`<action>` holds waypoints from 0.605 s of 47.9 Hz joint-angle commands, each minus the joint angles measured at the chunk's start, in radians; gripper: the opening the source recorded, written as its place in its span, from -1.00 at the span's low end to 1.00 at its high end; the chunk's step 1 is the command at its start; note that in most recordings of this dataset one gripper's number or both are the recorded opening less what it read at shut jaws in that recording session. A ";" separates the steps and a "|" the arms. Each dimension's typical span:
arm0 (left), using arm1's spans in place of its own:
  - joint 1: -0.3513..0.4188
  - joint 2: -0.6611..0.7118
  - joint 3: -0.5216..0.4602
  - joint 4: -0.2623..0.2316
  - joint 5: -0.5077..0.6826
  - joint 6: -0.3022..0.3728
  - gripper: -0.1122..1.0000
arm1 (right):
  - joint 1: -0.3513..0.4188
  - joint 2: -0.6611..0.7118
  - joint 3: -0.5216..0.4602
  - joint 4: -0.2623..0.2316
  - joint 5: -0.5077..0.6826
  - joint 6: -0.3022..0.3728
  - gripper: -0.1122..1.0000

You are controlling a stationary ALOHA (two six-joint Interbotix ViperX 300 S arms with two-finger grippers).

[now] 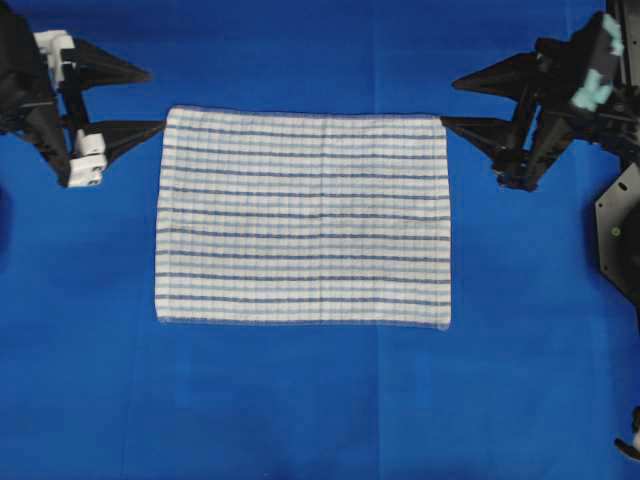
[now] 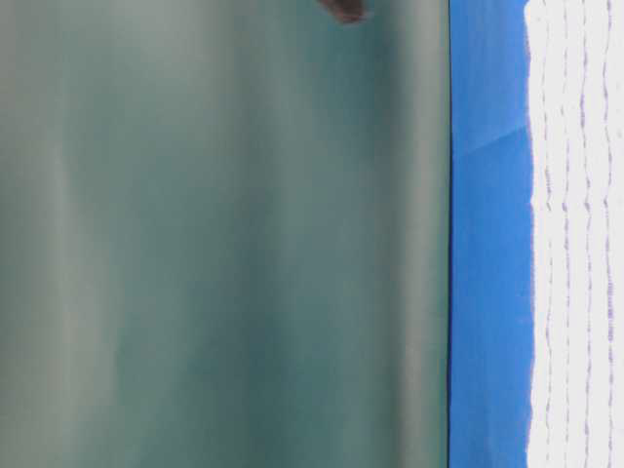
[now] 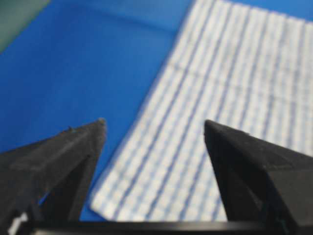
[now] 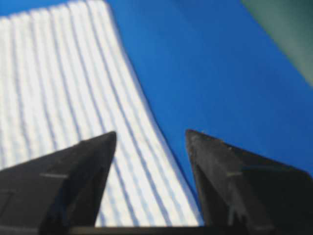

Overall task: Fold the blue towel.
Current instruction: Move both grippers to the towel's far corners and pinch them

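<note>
Between the two pincers, overhead view: rectangular white woven towel with thin dark-blue and light-blue stripes (image 1: pixel 303 217) lies flat and unfolded on the solid blue cloth-covered counter (image 1: pixel 300 410). Left black pincer (image 1: pixel 152 98) spread wide, its nearer fingertip at the towel's upper left corner; contact unclear. Right black pincer (image 1: pixel 447 101) likewise wide, one tip at the upper right corner. Neither grips anything.

Table-level view: blurred grey-green surface (image 2: pixel 224 244) fills most of the frame; a strip of counter and the towel's edge sit at the right.

Left wrist view: fingers well apart, towel corner below and ahead between them.

Right wrist view: fingers apart, towel's edge running beneath the gap.
</note>
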 commanded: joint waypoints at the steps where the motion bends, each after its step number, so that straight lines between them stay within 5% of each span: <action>1: 0.035 0.078 -0.006 -0.003 -0.048 -0.002 0.55 | -0.014 0.051 0.003 0.015 -0.051 0.002 0.51; 29: 0.124 0.466 -0.011 -0.009 -0.285 -0.003 0.46 | -0.018 0.459 -0.002 0.118 -0.275 0.000 0.43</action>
